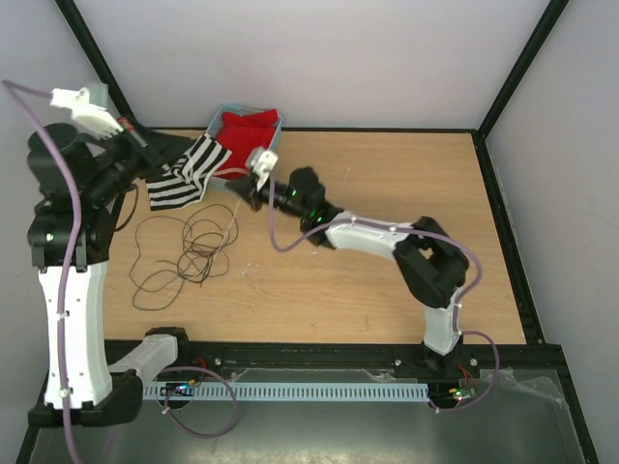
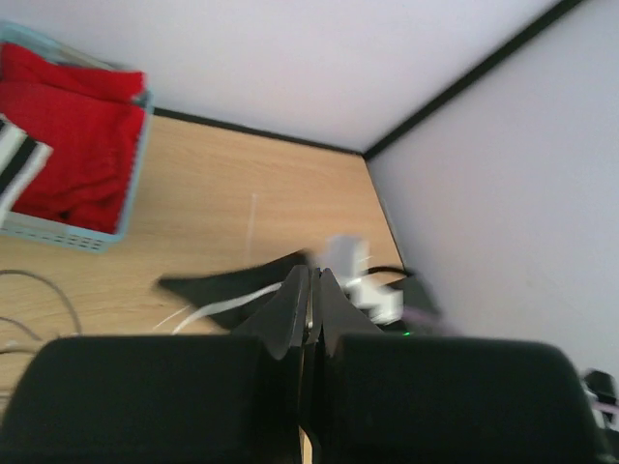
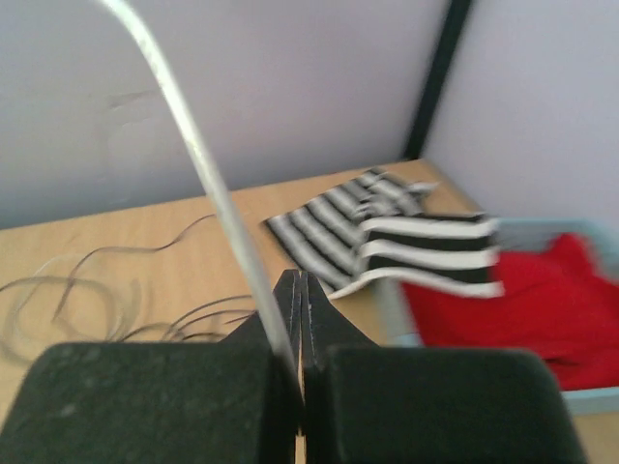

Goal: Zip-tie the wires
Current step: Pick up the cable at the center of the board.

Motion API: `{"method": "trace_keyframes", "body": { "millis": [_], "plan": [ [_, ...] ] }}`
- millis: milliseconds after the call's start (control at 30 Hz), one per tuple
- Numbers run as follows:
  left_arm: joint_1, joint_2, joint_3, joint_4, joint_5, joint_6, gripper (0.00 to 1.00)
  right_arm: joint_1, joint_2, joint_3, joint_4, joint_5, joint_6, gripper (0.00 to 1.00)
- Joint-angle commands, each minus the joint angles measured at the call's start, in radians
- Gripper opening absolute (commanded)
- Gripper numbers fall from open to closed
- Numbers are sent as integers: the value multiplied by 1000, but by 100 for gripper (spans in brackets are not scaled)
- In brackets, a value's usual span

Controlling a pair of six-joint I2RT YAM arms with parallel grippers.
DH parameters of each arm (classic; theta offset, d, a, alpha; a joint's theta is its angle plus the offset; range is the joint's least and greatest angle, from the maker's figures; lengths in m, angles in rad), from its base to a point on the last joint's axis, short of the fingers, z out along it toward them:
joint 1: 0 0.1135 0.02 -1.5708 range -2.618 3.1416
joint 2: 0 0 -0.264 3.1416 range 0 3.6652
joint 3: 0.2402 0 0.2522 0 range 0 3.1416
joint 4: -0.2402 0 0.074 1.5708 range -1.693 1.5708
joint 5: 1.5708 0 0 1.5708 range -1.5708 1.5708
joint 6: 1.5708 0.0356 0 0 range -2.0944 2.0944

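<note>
The wires (image 1: 184, 249) lie in loose black loops on the wooden table, left of centre, and show as thin curls in the right wrist view (image 3: 87, 290). My right gripper (image 1: 247, 193) (image 3: 301, 278) hovers above the table just right of them, shut on a white zip tie (image 3: 208, 179) that rises from its jaws toward the upper left. My left gripper (image 1: 169, 153) (image 2: 311, 275) is raised over the striped cloth, its jaws pressed together. Whether anything is pinched in them does not show. A white strip (image 2: 222, 307) lies just past its fingertips.
A pale blue basket (image 1: 215, 118) holding red cloth stands at the back of the table. A black-and-white striped cloth (image 1: 189, 174) drapes from it onto the wood, close to the wires. Black frame posts line the back corners.
</note>
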Motion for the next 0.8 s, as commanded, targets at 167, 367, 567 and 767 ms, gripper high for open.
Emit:
{"method": "trace_keyframes", "body": {
  "millis": [167,367,567,767],
  "plan": [
    [180,-57,-45,-9,81,-67,0,-92,-140,500,-842,216,-502,0],
    [187,-52,-33,-9,88,-70,0,-93,-135,730,-1014,454,-742,0],
    [187,-50,-59,-8,107,-86,0,-109,-207,676,-1061,750,-924,0],
    [187,-10,-30,-4,144,-126,0,-163,-237,748,-1045,854,-1042,0]
  ]
}}
